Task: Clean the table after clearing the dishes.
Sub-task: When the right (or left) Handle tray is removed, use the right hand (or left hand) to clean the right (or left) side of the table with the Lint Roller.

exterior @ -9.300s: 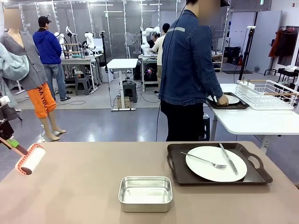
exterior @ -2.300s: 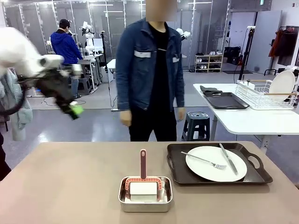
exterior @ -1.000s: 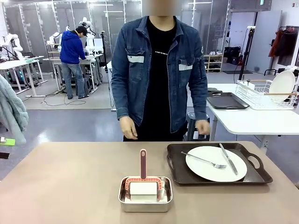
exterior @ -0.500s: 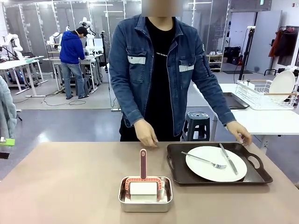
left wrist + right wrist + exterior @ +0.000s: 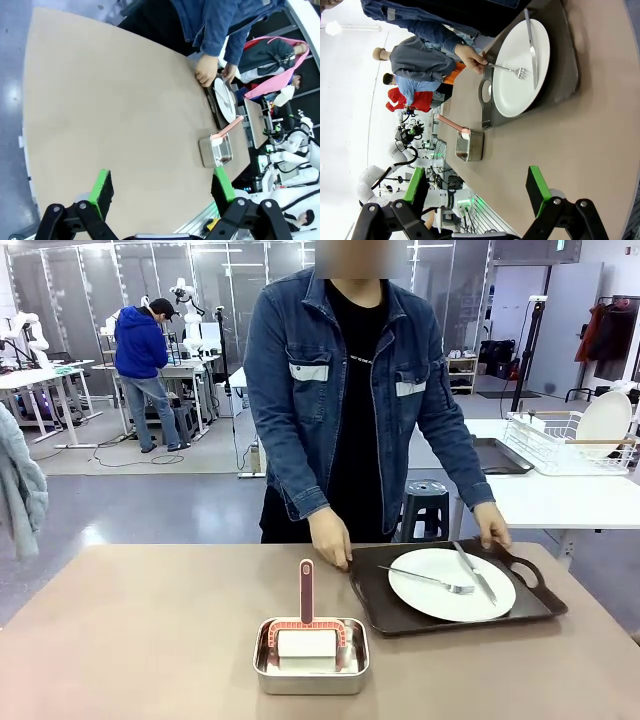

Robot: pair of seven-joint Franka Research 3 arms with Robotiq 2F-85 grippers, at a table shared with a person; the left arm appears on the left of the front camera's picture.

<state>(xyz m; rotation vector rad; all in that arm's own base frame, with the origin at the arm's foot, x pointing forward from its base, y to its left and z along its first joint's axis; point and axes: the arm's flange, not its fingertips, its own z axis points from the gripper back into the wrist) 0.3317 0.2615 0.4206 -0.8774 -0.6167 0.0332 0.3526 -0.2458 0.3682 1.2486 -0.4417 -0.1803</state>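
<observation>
Person's hands (image 5: 330, 538) grip the tray (image 5: 540, 602) holding plate (image 5: 452, 585), frame's lower right
One tray handle hidden under a hand; lifted or resting on worktop (image 5: 150, 640), cannot tell; left claw (image 5: 162, 186) and right claw (image 5: 476, 184) both released, empty

tray (image 5: 372, 605) left handle: under the person's hand (image 5: 330, 538)
roller (image 5: 306, 592) head: lower part hidden inside pan (image 5: 311, 683)
table (image 5: 150, 630) near edge: cut off, front view

Beige table (image 5: 585, 150): one dark tray (image 5: 567, 57) bearing a white plate (image 5: 512, 90), with fork (image 5: 510, 69) and knife (image 5: 532, 47) on it; a person's hand (image 5: 470, 56) grips one tray handle. Just beside the tray: steel pan (image 5: 470, 145) with a pink handle (image 5: 451, 124) protruding. Foreground: right gripper (image 5: 476, 182), jaws spread wide, nothing between them.
</observation>
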